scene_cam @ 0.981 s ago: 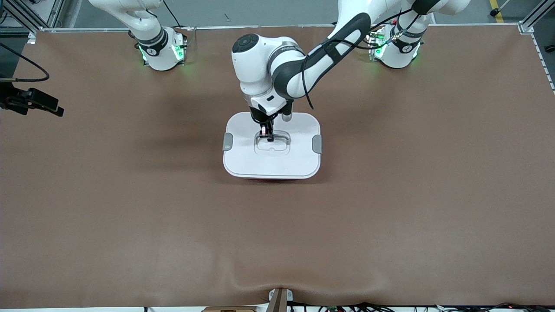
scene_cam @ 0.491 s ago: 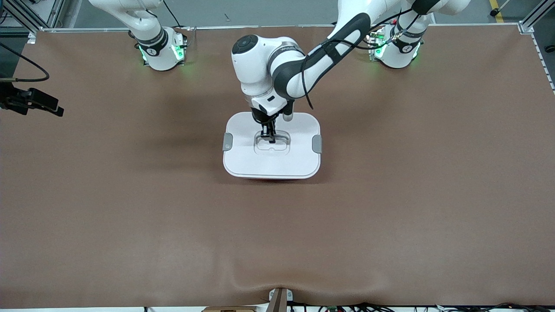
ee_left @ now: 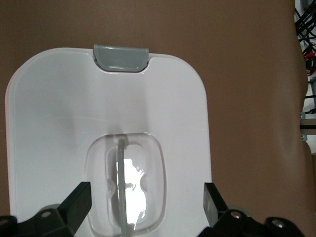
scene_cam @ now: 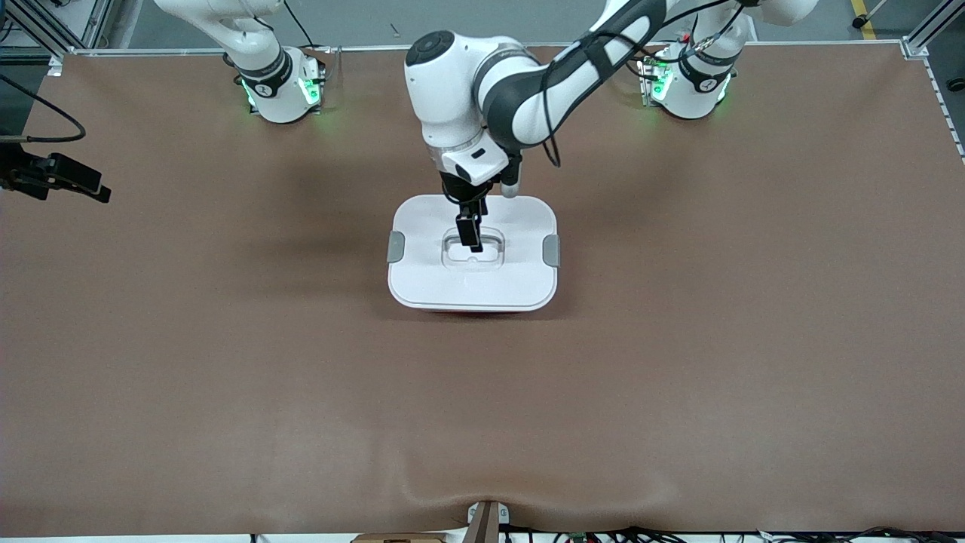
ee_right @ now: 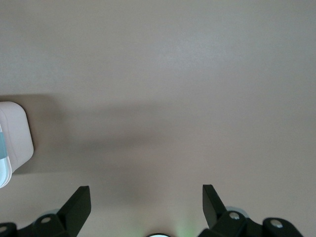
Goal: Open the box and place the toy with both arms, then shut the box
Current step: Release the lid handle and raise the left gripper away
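The box [scene_cam: 430, 279] stands in the middle of the table with its white lid on and a grey clip [scene_cam: 396, 246] at each end. A thin pink strip of the tub shows under the lid's near edge. My left gripper [scene_cam: 469, 230] hangs just above the clear recessed handle [scene_cam: 482, 253]. In the left wrist view it [ee_left: 145, 205] is open, its fingers [ee_left: 76, 205] wide on either side of the handle [ee_left: 123, 187], holding nothing. My right gripper [ee_right: 145, 202] is open over bare table well away from the box [ee_right: 12, 143]. The toy is hidden.
The brown mat [scene_cam: 678, 377] covers the whole table. My black right gripper with a cable [scene_cam: 53, 177] juts in at the right arm's end. A small mount [scene_cam: 482, 520] sits at the table's near edge. The right arm waits, its hand at the left edge of the front view.
My left gripper has opened, let go of the lid's handle and risen a little above it. The lid stays down on the box. The right arm has not moved.
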You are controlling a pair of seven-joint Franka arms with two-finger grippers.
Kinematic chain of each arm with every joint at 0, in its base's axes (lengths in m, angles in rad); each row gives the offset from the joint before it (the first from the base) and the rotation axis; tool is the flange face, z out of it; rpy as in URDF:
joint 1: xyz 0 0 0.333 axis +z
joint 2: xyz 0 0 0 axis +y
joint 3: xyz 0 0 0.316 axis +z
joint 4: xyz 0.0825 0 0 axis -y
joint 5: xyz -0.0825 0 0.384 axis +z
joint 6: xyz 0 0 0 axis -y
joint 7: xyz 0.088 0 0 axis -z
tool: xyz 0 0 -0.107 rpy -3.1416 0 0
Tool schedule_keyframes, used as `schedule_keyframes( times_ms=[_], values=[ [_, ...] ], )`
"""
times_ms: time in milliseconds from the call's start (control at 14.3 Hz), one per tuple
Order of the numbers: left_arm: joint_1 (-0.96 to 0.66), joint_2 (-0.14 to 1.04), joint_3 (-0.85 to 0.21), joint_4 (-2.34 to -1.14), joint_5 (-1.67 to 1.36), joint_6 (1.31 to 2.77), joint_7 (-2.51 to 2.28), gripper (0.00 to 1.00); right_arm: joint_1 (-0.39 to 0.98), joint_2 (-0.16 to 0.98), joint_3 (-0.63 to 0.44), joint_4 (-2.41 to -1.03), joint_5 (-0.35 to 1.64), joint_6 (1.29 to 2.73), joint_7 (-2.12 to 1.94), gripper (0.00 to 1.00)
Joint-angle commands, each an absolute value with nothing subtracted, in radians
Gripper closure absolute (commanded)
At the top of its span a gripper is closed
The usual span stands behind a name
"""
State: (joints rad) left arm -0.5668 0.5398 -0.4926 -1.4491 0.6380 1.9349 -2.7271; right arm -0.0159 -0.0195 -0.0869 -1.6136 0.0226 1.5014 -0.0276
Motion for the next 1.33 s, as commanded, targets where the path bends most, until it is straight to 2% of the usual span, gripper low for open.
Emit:
schedule_keyframes(
  times_ms=[0, 350, 561, 1262],
  values=[
    [-0.494, 0.434, -0.500, -1.477, 0.560, 1.898, -2.670, 0.00, -0.018, -0.037, -0.084, -1.615, 0.028, 1.493, -0.035, 0.00],
    [-0.339, 0.335, -0.500, -1.465, 0.373, 1.891, -2.198, 0.00, -0.017, -0.037, -0.083, -1.615, 0.028, 1.493, -0.032, 0.00],
    [-0.264, 0.327, -0.502, -1.413, 0.309, 1.891, -1.998, 0.00, -0.005, -0.037, -0.083, -1.609, 0.025, 1.494, -0.023, 0.00],
    [0.058, 0.262, -0.503, -1.411, 0.172, 1.772, -1.199, 0.00, -0.005, -0.040, -0.084, -1.608, 0.018, 1.496, 0.011, 0.00]
  ],
)
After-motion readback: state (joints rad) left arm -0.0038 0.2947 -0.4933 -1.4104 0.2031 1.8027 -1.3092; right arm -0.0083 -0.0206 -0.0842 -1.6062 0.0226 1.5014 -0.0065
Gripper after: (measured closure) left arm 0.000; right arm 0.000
